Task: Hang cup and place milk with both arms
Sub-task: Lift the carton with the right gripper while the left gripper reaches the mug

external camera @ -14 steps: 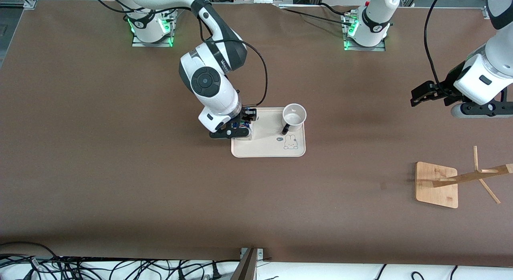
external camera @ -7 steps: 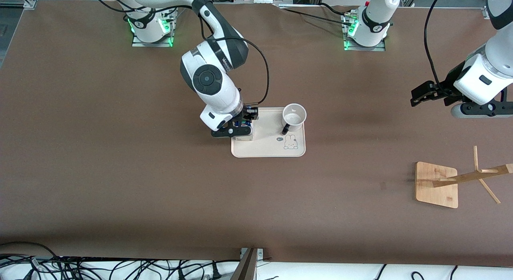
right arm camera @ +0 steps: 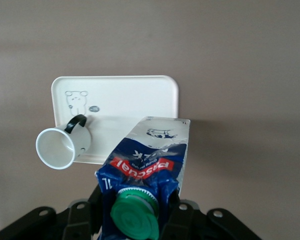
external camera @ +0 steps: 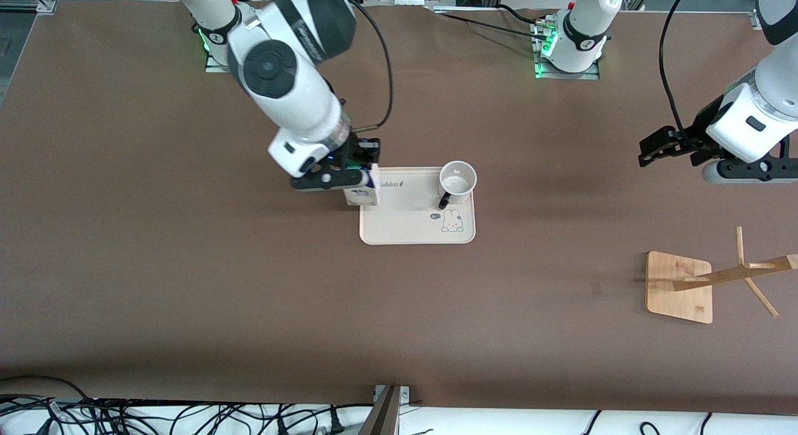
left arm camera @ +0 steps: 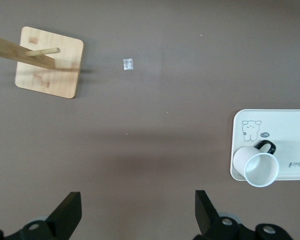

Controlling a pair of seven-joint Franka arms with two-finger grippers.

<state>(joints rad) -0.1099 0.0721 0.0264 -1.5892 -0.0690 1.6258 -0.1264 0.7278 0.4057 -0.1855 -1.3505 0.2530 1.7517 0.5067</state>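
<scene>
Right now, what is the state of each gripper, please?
Left gripper: open, holds nothing, waits over bare table near the wooden rack.
Right gripper: closed on the milk carton, lifted over the tray edge.

This place is a robotics lab, not a home. Two white robot arms are bolted on metal base plates [external camera: 237,64] with green lights, at the edge of a large table [external camera: 187,267] covered with plain brown material. Black cables [external camera: 156,416] lie in a loose heap along the table's edge nearest the front camera, and aluminium frame profiles [external camera: 28,2] stand at the corners. The few household things, a cream tray [external camera: 405,226] with a rabbit drawing and a wooden rack [external camera: 704,282], look like test props on the wide bare surface.
</scene>
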